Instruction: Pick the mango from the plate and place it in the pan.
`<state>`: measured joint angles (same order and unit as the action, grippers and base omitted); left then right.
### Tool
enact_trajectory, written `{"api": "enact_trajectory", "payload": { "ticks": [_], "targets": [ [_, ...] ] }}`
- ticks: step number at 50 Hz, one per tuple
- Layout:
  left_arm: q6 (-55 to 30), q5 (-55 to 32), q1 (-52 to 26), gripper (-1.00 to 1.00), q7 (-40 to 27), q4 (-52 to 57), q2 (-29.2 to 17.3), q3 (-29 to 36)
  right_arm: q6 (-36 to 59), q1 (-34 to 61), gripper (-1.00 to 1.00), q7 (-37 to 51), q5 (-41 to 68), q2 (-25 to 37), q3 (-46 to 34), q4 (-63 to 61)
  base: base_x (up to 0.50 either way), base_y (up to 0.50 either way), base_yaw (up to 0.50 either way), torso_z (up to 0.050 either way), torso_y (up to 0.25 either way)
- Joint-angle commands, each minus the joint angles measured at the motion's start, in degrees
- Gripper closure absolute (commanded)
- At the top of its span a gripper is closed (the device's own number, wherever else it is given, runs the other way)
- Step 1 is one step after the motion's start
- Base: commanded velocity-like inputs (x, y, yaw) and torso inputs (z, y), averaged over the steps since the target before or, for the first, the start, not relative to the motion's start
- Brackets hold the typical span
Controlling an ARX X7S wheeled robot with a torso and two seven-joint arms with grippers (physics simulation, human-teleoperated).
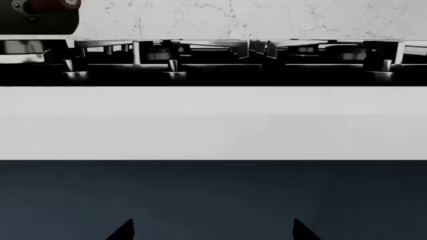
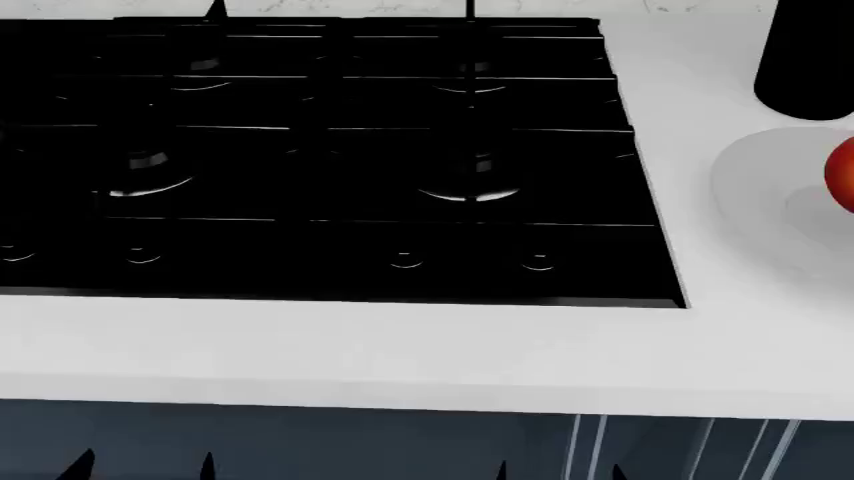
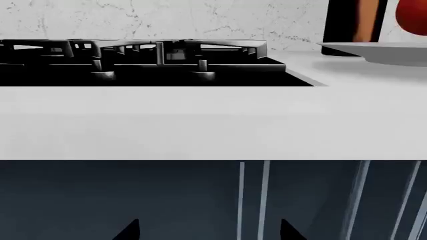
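The mango is red and lies on the pale plate at the right edge of the head view, cut off by the frame. The right wrist view shows the mango and the plate's rim too. A black body with a reddish-brown handle piece, seemingly the pan, shows at the corner of the left wrist view; it is out of the head view. My left gripper and right gripper are both open and empty, low in front of the dark cabinet, below the counter's edge.
A black gas stove with grates and knobs fills the counter's left and middle. The white counter runs along the front. A tall black cylinder stands behind the plate. The dark cabinet front has metal bar handles.
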<state>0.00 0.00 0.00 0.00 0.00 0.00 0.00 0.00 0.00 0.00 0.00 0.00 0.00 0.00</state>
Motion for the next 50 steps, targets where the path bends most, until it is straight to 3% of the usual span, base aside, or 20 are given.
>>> {"api": "enact_trajectory", "payload": {
  "ticks": [1, 17, 50],
  "targets": [
    [-0.1, -0.6, -0.1, -1.0, -0.7, 0.0, -0.6, 0.7, 0.2, 0.0, -1.0, 1.1, 0.8, 0.8, -1.1, -0.2, 0.0, 0.0, 0.0, 0.0, 0.0],
    [-1.5, -8.5, 2.8, -1.0, -1.2, 4.7, -3.0, 4.7, 3.8, -1.6, -1.0, 2.6, 3.5, 3.7, -2.7, -3.5, 0.0, 0.0, 0.0, 0.002, 0.0],
    [-4.2, -13.9, 2.6, -1.0, -1.6, 5.8, -6.0, 7.4, 5.4, -1.9, -1.0, 5.2, 5.4, 5.9, -5.9, -5.0, 0.0, 0.0, 0.0, 0.05, 0.0]
  ]
}}
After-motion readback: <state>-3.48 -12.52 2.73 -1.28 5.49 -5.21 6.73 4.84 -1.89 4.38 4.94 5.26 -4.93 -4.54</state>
